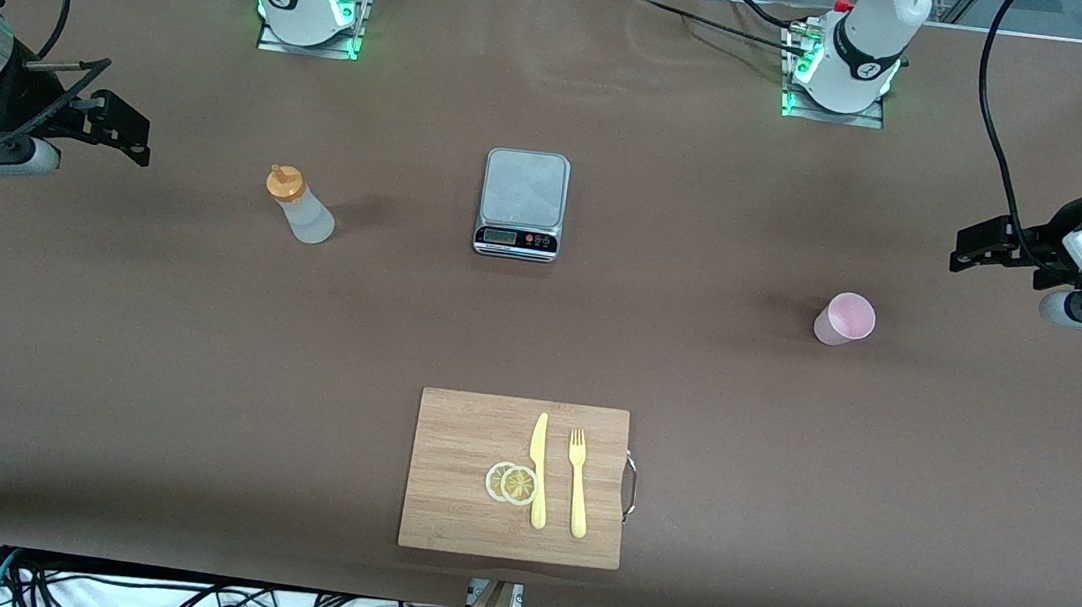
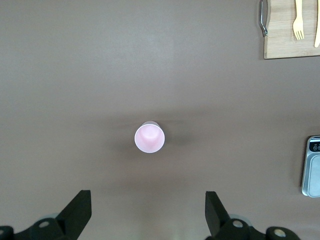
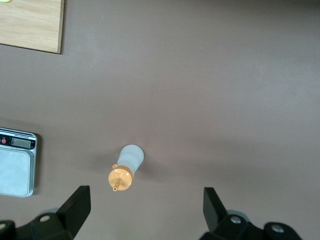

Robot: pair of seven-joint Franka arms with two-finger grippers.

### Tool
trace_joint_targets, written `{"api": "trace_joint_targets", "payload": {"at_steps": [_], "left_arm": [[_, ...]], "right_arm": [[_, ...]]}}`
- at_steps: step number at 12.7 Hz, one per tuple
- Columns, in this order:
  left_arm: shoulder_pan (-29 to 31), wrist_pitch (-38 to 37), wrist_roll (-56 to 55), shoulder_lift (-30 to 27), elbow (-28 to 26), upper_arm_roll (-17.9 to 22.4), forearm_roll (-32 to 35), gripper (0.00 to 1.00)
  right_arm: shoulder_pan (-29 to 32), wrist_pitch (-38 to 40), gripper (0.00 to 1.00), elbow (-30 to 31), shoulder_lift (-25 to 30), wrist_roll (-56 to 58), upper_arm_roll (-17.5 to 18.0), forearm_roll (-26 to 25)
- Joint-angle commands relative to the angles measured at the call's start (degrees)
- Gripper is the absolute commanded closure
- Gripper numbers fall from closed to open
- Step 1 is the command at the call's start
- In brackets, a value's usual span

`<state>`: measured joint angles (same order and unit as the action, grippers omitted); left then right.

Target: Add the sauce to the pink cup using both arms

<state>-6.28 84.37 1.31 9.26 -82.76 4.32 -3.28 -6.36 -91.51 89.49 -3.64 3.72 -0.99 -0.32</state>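
Note:
The squeeze bottle [image 1: 301, 210], translucent whitish with an orange nozzle cap, stands upright on the table toward the right arm's end; it also shows in the right wrist view [image 3: 129, 165]. The pink cup [image 1: 845, 318] stands upright toward the left arm's end and looks empty in the left wrist view [image 2: 149, 138]; no sauce shows. My right gripper [image 1: 128, 135] is open and empty over the table's right-arm end, apart from the bottle [image 3: 146, 210]. My left gripper [image 1: 975, 251] is open and empty over the table's left-arm end, apart from the cup [image 2: 148, 212].
A grey kitchen scale [image 1: 523, 196] sits mid-table between bottle and cup. A wooden cutting board [image 1: 462, 436] lies nearer to the front camera, with a yellow knife [image 1: 538, 469], a yellow fork [image 1: 576, 483] and lemon slices [image 1: 512, 483] on it.

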Motion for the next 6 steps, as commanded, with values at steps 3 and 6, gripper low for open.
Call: {"api": "trace_joint_targets", "payload": {"at_steps": [3,6], "left_arm": [[0.0,-1.2,-0.3,1.2,2.3,-0.1,1.1,0.0],[0.0,-1.2,-0.3,1.2,2.3,-0.1,1.1,0.0]], "right_arm": [[0.0,0.7,0.0,-0.6,0.0,0.0,0.1,0.1],[0.0,0.7,0.0,-0.6,0.0,0.0,0.1,0.1]]}}
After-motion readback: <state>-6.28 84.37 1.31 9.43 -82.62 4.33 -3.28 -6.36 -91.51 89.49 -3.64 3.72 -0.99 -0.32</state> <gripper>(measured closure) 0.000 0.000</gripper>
